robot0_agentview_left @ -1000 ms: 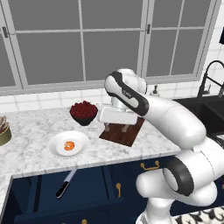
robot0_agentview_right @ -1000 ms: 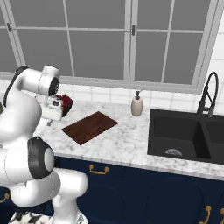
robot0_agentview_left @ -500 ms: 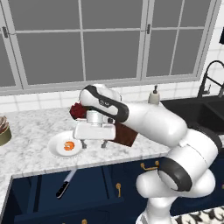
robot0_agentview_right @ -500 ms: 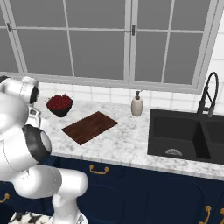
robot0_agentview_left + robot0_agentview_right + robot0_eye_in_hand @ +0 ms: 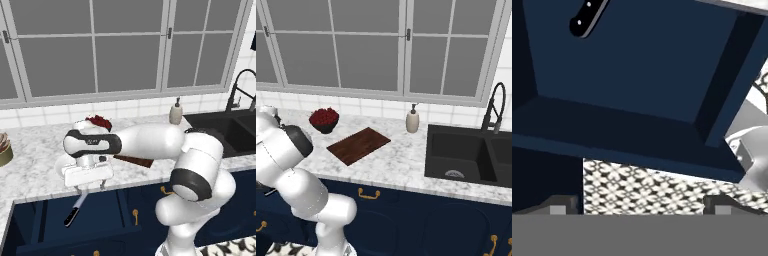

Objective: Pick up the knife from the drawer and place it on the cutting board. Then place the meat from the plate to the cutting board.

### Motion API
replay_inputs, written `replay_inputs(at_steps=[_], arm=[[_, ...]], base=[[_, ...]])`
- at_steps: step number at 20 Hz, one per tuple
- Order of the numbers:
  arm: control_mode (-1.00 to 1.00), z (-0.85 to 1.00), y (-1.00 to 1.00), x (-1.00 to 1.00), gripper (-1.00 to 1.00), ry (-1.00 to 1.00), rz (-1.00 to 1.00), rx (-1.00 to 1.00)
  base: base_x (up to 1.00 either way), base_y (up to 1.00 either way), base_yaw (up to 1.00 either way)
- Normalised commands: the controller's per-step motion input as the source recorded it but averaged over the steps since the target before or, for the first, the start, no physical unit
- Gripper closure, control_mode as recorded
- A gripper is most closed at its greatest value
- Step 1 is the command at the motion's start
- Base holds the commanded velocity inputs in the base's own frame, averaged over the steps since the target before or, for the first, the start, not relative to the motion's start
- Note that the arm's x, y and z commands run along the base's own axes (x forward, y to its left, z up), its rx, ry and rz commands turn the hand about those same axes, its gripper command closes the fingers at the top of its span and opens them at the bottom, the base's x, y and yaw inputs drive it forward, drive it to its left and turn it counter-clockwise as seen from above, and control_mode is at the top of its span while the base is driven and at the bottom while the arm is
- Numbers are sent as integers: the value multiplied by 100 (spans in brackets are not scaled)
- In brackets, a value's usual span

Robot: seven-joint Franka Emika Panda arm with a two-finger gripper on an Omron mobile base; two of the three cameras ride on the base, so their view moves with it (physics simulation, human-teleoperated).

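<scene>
The navy drawer [image 5: 45,222] stands open below the counter's front edge. In it lies the knife [image 5: 75,210], black handle toward the front, slim blade toward the counter. My gripper [image 5: 91,189] hangs open high above the drawer's front, short of the knife, pointing down into the drawer. In the hand view the drawer's dark blue floor [image 5: 642,65] spreads out, the knife's handle [image 5: 587,17] shows at the top left, and my gripper [image 5: 641,205] has nothing between its tips. The cutting board [image 5: 358,145] lies bare on the counter. My hand and arm hide the plate and the meat.
A dark bowl of red berries [image 5: 324,119] stands behind the board's left end. A soap dispenser [image 5: 413,120] stands near the black sink [image 5: 471,155] with its faucet [image 5: 496,107]. A patterned floor [image 5: 652,187] shows below the drawer's front.
My arm has swung left from over the cutting board, past the plate, and dropped the open gripper to the drawer above the knife. Nothing on the counter has moved.
</scene>
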Motion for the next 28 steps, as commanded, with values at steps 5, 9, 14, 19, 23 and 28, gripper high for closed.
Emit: replay_inputs(at_steps=[5, 9, 14, 19, 23, 28], arm=[[-100, -70, 2, 19, -100, 4, -1, -5], [-100, -68, 6, 10, -100, 5, 0, -6], [-100, -72, 11, -10, -100, -2, -7, -13], [-100, -57, 0, 0, -100, -1, -5, 2], [-100, -39, 0, -3, -100, 0, 1, 0], [-100, -52, 0, -4, -100, 0, 0, 0]], base=[[0, 0, 0], [0, 0, 0], [0, 0, 0], [0, 0, 0], [0, 0, 0], [0, 0, 0]])
